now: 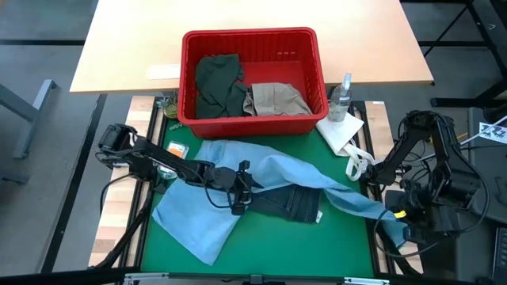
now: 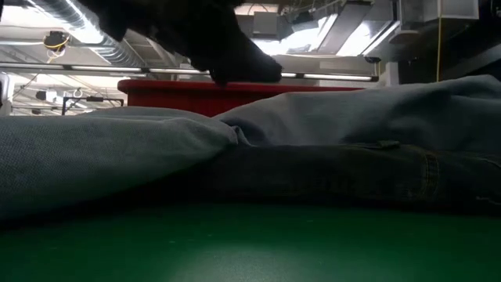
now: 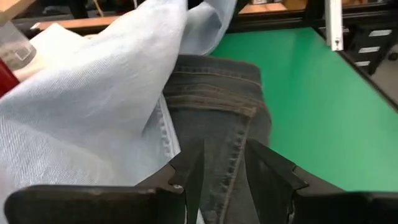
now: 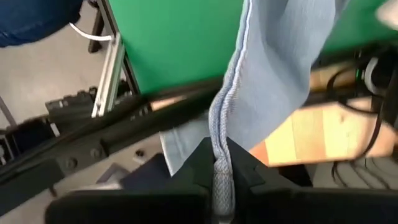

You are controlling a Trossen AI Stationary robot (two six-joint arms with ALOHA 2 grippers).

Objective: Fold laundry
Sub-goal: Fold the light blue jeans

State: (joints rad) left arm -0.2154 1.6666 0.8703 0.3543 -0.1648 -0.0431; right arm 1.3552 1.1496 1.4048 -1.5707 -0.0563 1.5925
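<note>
Four garments show. One light blue denim piece (image 1: 238, 186) lies spread across the green desk (image 1: 333, 237), draped partly over one pair of dark navy jeans (image 1: 297, 204). The left gripper (image 1: 242, 196) sits over the jeans, its fingers (image 3: 189, 177) half spread astride the dark fabric, apparently not clamping it. The right gripper (image 4: 221, 186) is off the desk's edge, its fingers pinching the denim's hem. Beyond both, one red basket (image 1: 253, 43) holds one olive green piece (image 1: 215, 83) and one khaki piece (image 1: 276, 99).
</note>
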